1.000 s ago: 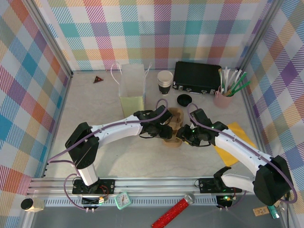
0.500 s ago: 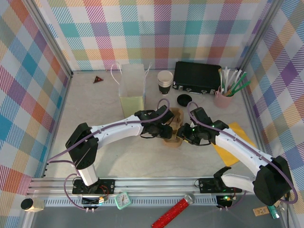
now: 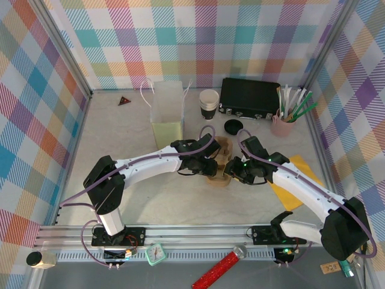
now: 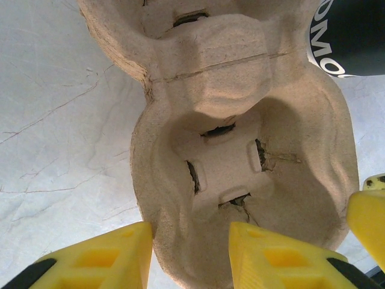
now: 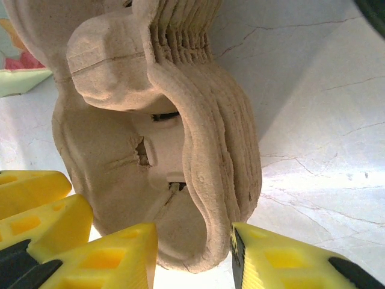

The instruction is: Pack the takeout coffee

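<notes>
Both hands are closed narrowly on the stack of nested brown moulded-pulp two-cup carriers (image 5: 201, 138) at mid-tabletop (image 3: 132, 144). The left hand (image 4: 189, 241) has one yellow finger outside the end wall and one inside the well, and the right hand (image 5: 192, 241) straddles the layered side rim. The step looks like freeing one carrier. It should go best if the right hand pins the lower layers flat while the left peels only the top lip upward, slowly, lest several lift together. The coffee to pack I take to be the dark paper cup with a pale rim (image 3: 209, 103), upright at the back beside the black case (image 3: 249, 96), with a round black lid (image 3: 233, 126) loose nearby. There is one stack (its layers too fine to number), one cup, one lid, one case and two hands.
</notes>
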